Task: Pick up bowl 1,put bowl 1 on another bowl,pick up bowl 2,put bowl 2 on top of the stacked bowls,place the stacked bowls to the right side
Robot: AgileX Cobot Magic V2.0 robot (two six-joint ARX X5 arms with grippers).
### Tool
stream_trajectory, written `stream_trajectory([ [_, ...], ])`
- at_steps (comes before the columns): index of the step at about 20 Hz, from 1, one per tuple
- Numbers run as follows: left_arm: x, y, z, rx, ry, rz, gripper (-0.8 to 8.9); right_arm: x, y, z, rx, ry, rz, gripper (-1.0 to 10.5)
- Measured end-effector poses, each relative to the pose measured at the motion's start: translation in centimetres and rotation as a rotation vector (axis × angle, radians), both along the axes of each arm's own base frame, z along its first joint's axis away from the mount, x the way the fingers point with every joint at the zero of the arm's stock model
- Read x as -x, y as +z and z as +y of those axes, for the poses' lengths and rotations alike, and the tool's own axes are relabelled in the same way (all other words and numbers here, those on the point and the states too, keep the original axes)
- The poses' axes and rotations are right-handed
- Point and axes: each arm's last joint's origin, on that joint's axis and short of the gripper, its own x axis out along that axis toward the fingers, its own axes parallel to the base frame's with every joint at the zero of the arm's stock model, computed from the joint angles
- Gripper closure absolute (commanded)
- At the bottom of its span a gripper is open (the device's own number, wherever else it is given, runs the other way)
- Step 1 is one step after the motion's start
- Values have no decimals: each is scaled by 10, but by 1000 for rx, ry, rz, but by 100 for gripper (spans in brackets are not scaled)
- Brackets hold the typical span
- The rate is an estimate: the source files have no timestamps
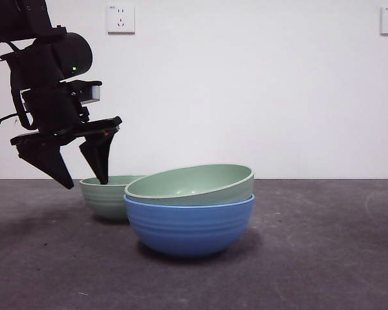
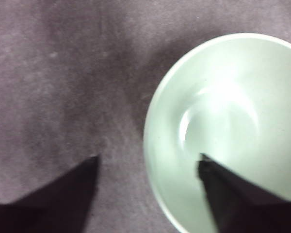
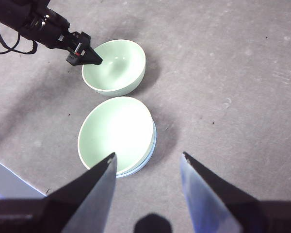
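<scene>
Straddling the rim of the lone pale green bowl (image 1: 107,194), the left gripper (image 1: 85,175) hangs at the left of the front view with its jaws spread apart and nothing clamped between them. One jaw tip dips just inside the bowl's mouth, the other stands outside its wall over the dark grey table (image 1: 323,258); the left wrist view shows the same, one black jaw over the pale green bowl's (image 2: 223,126) inner surface and the other over bare table (image 2: 63,87), with the left gripper (image 2: 148,162) not yet closed on the rim. This bowl stands upright on the table, behind and to the left of the stack in the front view, close to it but seemingly apart.

The blue bowl (image 1: 189,226) sits on the table near the middle, and a second pale green bowl (image 1: 191,184) rests nested in it, tilted so its rim rises toward the right. From above, in the right wrist view, the nested green bowl (image 3: 116,133) nearly hides the blue bowl (image 3: 151,150), of which only a thin edge shows.

The right gripper (image 3: 148,162) hovers high above the table beside the stack, jaws parted and empty. Two white wall sockets (image 1: 121,19) are on the wall behind.
</scene>
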Motion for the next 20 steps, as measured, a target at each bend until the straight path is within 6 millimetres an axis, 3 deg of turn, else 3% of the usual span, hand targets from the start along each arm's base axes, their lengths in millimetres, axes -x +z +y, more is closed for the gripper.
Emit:
stream_trajectory([
  [2, 0, 0, 0, 6, -3, 2, 746, 0, 0, 0, 0, 0, 0, 725],
  [4, 0, 0, 0, 7, -4, 2, 825, 0, 0, 0, 0, 0, 0, 725],
  [15, 0, 2, 2, 17, 7, 1, 822, 0, 0, 0, 0, 0, 0, 725],
  [17, 5, 12, 6, 16, 12, 0, 822, 0, 0, 0, 0, 0, 0, 725],
  [20, 21, 57, 9, 54, -27, -77, 822, 0, 0, 0, 0, 0, 0, 725],
])
